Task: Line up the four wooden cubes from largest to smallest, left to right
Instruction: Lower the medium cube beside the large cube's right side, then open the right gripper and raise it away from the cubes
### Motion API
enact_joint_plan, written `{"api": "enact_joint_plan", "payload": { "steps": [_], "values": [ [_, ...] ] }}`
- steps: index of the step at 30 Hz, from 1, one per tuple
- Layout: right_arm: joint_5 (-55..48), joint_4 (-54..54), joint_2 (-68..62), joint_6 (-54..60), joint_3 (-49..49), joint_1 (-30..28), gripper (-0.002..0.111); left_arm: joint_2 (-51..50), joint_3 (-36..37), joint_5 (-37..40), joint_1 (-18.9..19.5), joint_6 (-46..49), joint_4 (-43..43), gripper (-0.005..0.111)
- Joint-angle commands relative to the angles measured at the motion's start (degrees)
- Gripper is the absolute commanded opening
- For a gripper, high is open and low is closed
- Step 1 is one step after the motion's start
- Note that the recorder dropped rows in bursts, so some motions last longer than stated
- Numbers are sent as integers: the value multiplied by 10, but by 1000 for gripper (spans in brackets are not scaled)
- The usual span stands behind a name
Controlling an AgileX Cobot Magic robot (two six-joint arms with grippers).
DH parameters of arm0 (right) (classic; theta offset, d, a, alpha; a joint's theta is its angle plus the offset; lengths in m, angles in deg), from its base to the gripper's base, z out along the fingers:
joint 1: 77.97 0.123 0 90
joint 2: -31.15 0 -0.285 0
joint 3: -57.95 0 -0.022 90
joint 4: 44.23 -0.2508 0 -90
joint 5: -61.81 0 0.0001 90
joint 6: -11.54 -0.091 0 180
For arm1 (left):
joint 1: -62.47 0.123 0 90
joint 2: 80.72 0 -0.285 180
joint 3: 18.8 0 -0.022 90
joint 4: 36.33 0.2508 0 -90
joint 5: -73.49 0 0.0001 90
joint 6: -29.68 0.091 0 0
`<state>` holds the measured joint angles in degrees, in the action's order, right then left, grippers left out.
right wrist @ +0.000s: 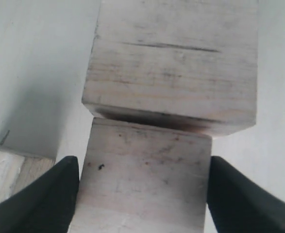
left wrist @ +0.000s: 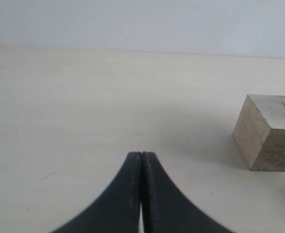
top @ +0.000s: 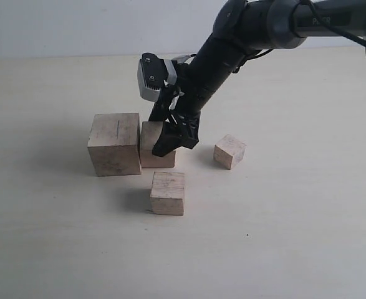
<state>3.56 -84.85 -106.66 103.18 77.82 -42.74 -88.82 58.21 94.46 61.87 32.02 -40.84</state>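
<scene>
- Wood here is looking raw, stiff and light; the medium cube (right wrist: 147, 179) is likely handling as a rigid block with a dry, slightly grippy surface, so a moderate squeeze should be holding it without crushing or slipping.
- Flat, parallel side faces are offering the best hold, low enough that the block is not pivoting between the pads.
- The right gripper (top: 173, 144) is straddling that medium cube, its jaws spread to the block's width and its fingers (right wrist: 50, 194) appearing to press the two opposite side faces.
- The medium cube is sitting on the tabletop (top: 295, 237) between those fingers, one free face touching the large cube (top: 114, 143), which is lying just beyond the fingertips with its thin crack facing up.
- The right arm is reaching down at a slant, wrist tilted, fingers pointing steeply at the tabletop.
- The second medium cube (top: 168, 193) is resting near the right gripper but apart from it; the small cube (top: 229, 151) is lying on the side opposite the large cube, also apart.
- The left gripper (left wrist: 141, 155) is hovering well above bare tabletop, fingers pressed together and holding nothing.
</scene>
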Motion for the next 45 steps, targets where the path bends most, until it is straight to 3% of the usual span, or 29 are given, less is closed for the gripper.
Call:
{"api": "enact_joint_plan", "payload": {
  "steps": [1,6,10,14,20,34,38,41,45],
  "values": [
    [-6,-10,2,5,-1,0,0,3,2,-7,1,-4,-1,0],
    [-5,-10,2,4,-1,0,5,3,2,-7,1,-4,-1,0],
    [-5,-10,2,3,-1,0,23,3,2,-7,1,-4,-1,0],
    [-7,-13,2,3,-1,0,50,3,2,-7,1,-4,-1,0],
    [-5,-27,2,3,-1,0,70,3,2,-7,1,-4,-1,0],
    [-3,-8,39,-52,-1,0,71,3,2,-7,1,-4,-1,0],
    [1,125,80,-221,-1,0,65,3,2,-7,1,-4,-1,0],
    [11,235,67,-424,-1,0,64,3,2,-7,1,-4,-1,0],
    [18,247,30,-487,-1,0,64,3,2,-7,1,-4,-1,0]
  ]
}}
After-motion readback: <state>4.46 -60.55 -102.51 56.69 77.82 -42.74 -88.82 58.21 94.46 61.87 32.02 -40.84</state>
